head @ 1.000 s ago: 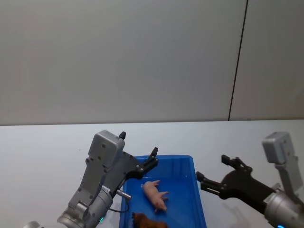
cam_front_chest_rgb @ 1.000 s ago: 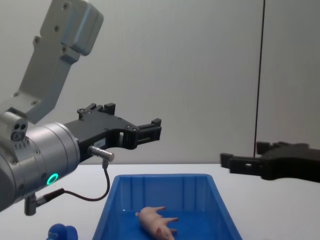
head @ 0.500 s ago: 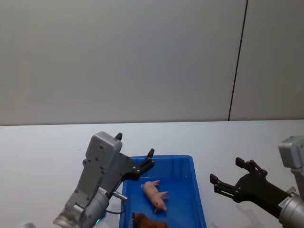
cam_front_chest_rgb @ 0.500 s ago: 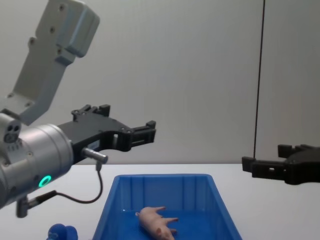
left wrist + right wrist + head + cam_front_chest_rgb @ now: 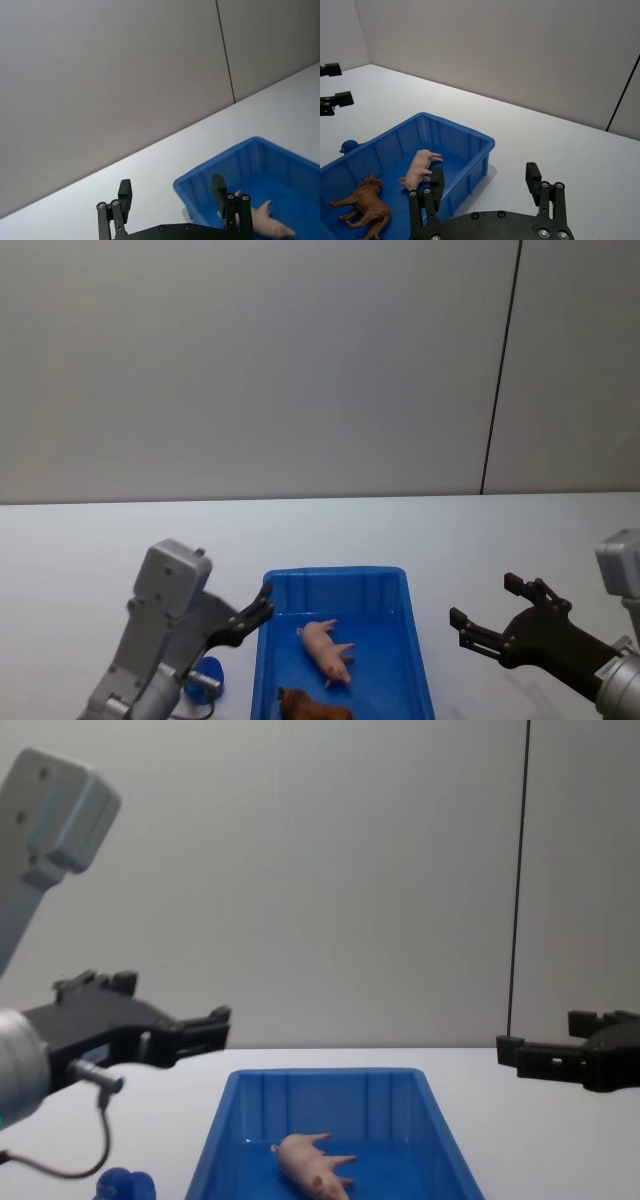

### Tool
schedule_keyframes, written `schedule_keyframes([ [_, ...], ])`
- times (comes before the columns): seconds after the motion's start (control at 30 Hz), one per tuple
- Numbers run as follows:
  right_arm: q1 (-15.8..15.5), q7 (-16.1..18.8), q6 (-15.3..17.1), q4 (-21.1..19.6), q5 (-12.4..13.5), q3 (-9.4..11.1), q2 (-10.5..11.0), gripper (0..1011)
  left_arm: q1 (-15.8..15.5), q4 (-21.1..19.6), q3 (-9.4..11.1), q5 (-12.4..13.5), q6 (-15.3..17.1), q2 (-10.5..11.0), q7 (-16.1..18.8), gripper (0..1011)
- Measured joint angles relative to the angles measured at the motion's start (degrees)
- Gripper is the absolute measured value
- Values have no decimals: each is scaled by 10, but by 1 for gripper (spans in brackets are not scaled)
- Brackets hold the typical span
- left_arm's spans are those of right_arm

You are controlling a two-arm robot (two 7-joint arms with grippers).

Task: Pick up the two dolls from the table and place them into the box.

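Observation:
The blue box (image 5: 335,573) sits on the white table between my arms. Two dolls lie inside it. The pale pink pig (image 5: 328,648) rests on its side mid-box, also seen from the chest (image 5: 312,1165) and the right wrist (image 5: 420,169). A brown lion-like doll (image 5: 362,202) lies nearer me (image 5: 312,706). My left gripper (image 5: 255,615) hovers open and empty beside the box's left wall (image 5: 175,1020). My right gripper (image 5: 485,602) hangs open and empty to the right of the box (image 5: 540,1035).
A small blue object (image 5: 205,680) lies on the table just left of the box, under my left arm. White table (image 5: 480,530) stretches behind and to both sides. A grey wall stands behind.
My left arm has pulled back to the left and lower, off the box's far left corner. My right gripper has drawn back to the right. Both dolls stay still.

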Motion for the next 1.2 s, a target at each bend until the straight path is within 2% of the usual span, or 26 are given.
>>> schedule_keyframes([
  [0.3, -2, -1, -1, -1, 1, 1, 2, 1001, 33, -10, -10, -24, 24, 27, 16, 1002],
  [0.57, -2, -1, -1, -2, 1, 2, 3, 1001, 48, -1, -13, -38, 33, 35, 15, 1002],
  [0.8, -3, -1, -1, -2, 2, 2, 3, 1001, 51, 18, -14, -44, 34, 35, 5, 1002],
  [1.2, -3, -1, -1, -2, 2, 2, 4, 1001, 34, 75, -15, -46, 22, 15, -28, 1002],
])
